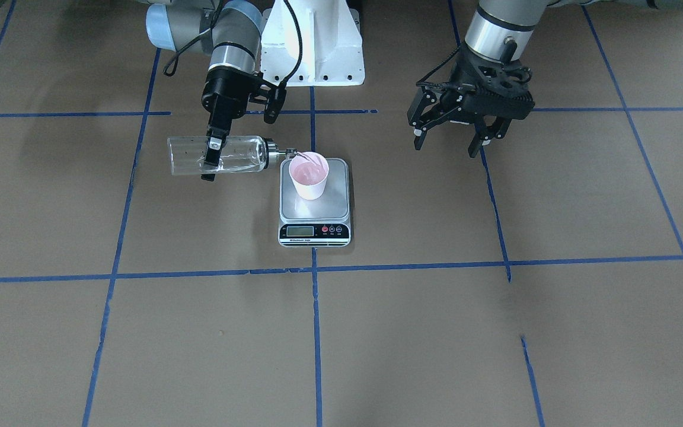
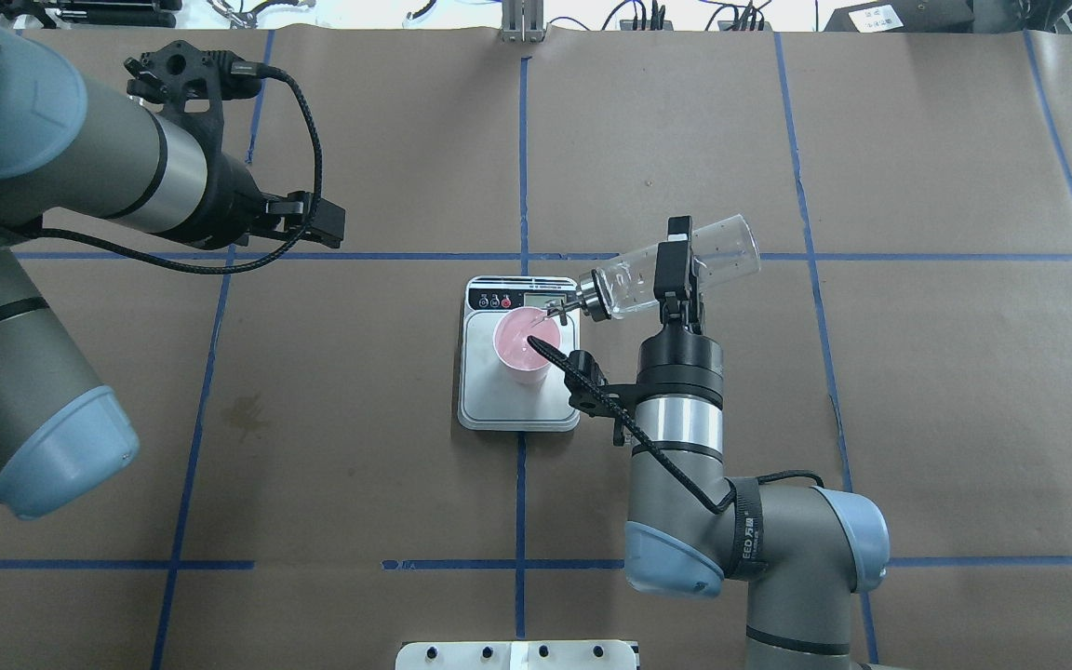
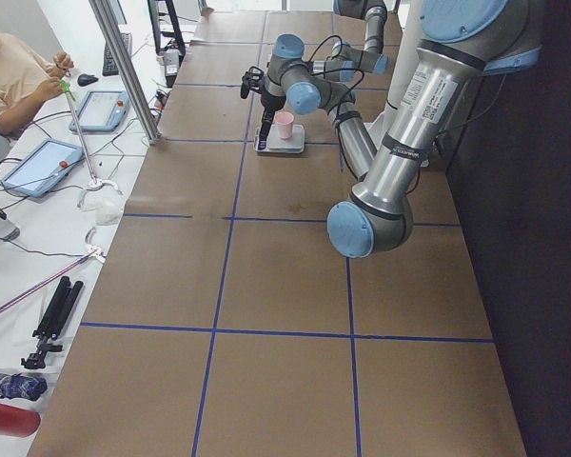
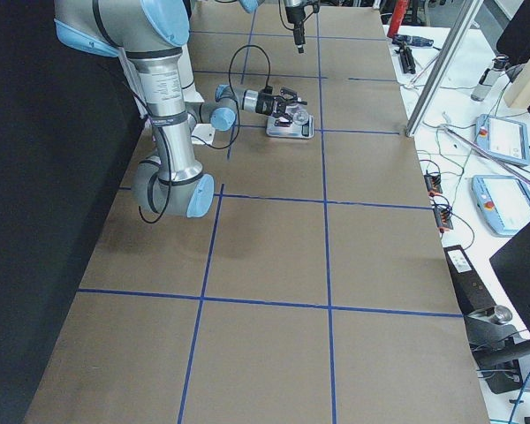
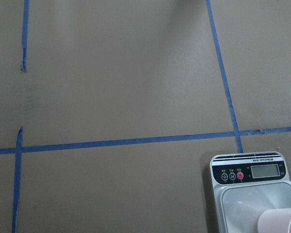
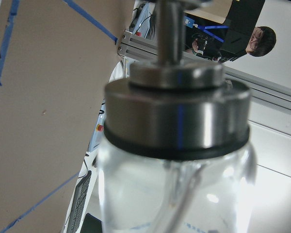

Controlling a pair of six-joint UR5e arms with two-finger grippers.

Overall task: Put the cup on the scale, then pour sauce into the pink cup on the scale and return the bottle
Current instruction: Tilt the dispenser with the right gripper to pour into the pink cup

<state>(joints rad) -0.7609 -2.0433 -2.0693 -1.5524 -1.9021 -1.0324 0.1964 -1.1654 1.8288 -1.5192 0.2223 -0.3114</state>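
The pale pink cup (image 1: 309, 175) stands upright on the silver scale (image 1: 334, 201). My right gripper (image 1: 211, 163) is shut on the clear glass bottle (image 1: 238, 155) and holds it nearly horizontal, above the table. The metal cap and spout (image 1: 285, 154) reach to the cup's rim. Clear sauce (image 1: 232, 167) lies along the bottle's lower side. In the overhead view the bottle (image 2: 717, 253) slants down toward the cup (image 2: 519, 352). My left gripper (image 1: 447, 147) is open and empty, hovering well off to the scale's side. The right wrist view shows the bottle's cap (image 6: 177, 121) and upper glass body, with the table and room behind.
The table is brown paper crossed by blue tape lines (image 1: 314, 332). The robot's white base (image 1: 312, 41) stands behind the scale. The left wrist view shows the scale's display end (image 5: 247, 171) and the cup's edge (image 5: 281, 222). Operators' tablets (image 3: 48, 164) lie beyond the table edge.
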